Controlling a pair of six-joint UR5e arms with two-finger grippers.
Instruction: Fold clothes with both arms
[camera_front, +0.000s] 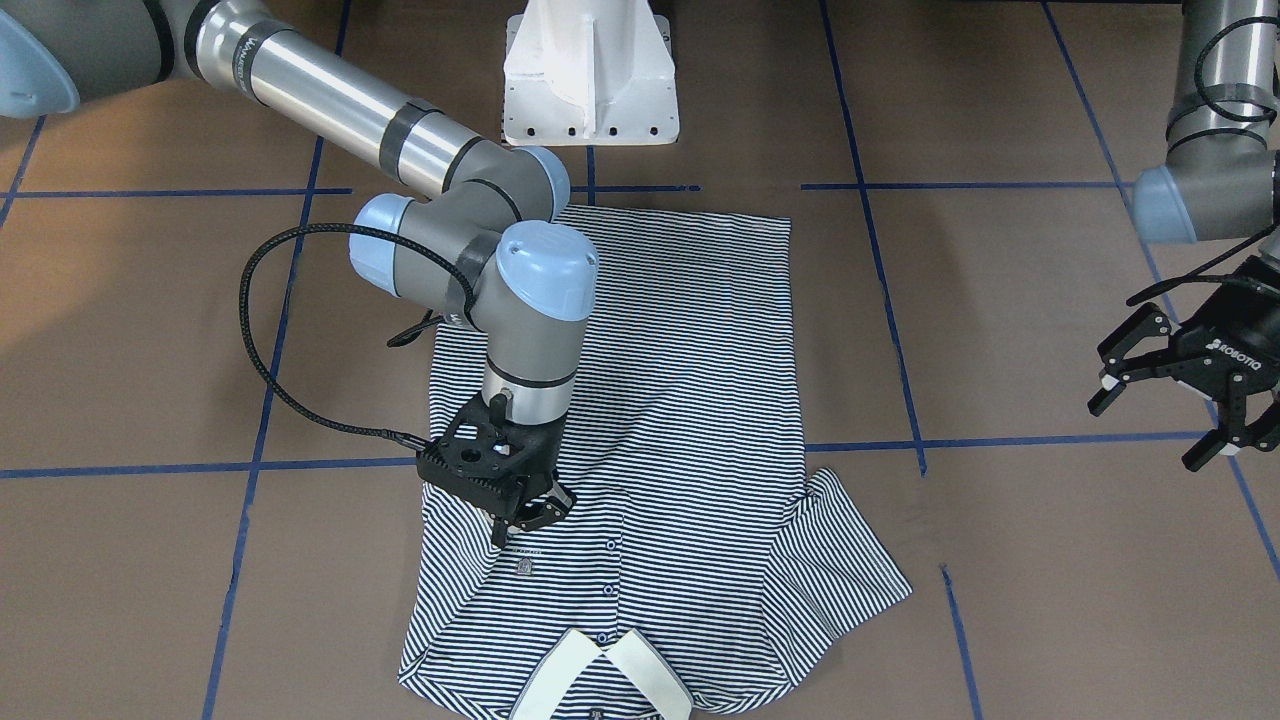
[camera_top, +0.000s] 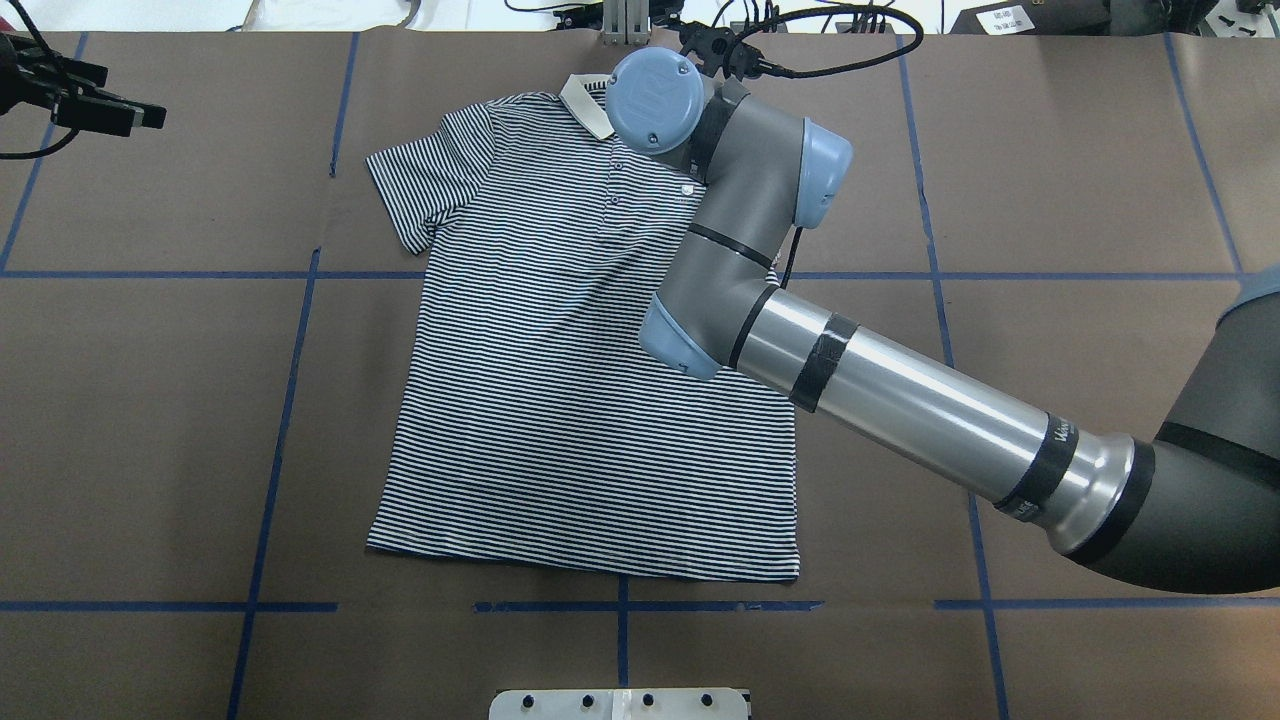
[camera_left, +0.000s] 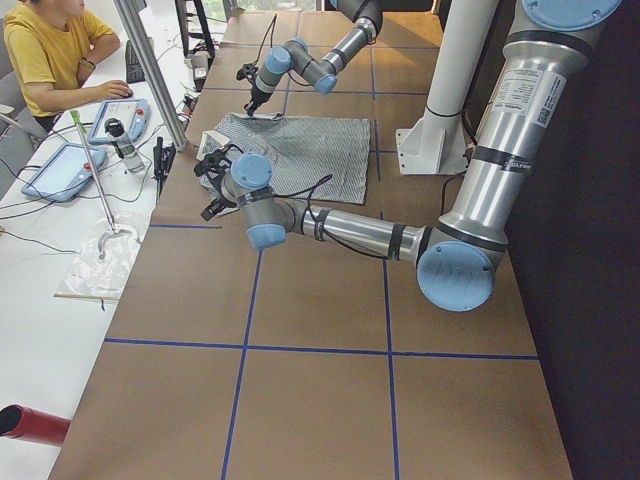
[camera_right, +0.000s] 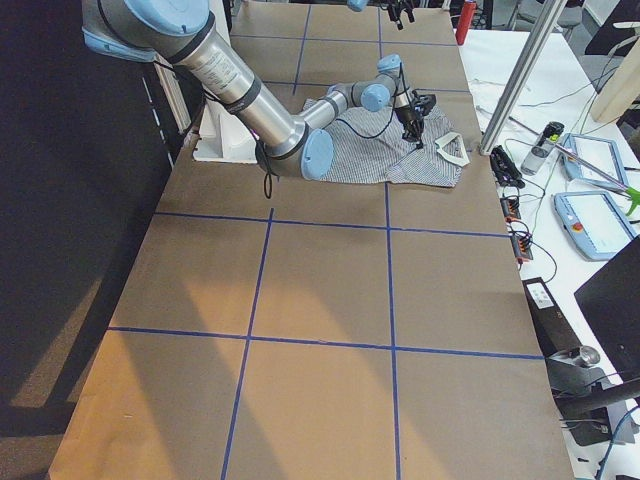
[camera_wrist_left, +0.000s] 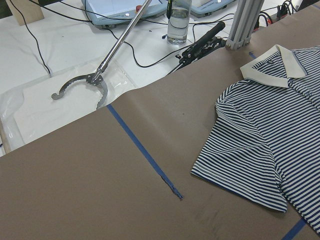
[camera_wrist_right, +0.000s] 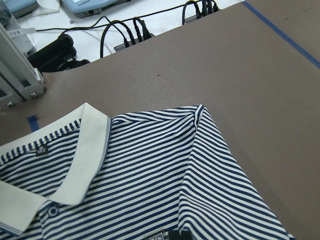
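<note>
The right arm's black clawed pincer (camera_front: 530, 512) is moving above the chest of the navy-and-white thin-striped polo shirt (camera_front: 690, 400), which is lying flat on the brown paper-covered worktop (camera_front: 1000, 600) directly beneath it; its jaws are looking clenched, seemingly pinching the sleeve on that side, which is lying folded inward over the body; the plain white collar (camera_front: 600, 680) is sitting just beyond this pincer, away from the robot's base; the left arm's black pincer (camera_front: 1170, 420) is hovering released and empty, well apart from the shirt; the first sleeve fold appears to be finishing; next, the right pincer would need to let go, and the left to reach for the spread-out sleeve (camera_front: 850, 560) nearest it.
</note>
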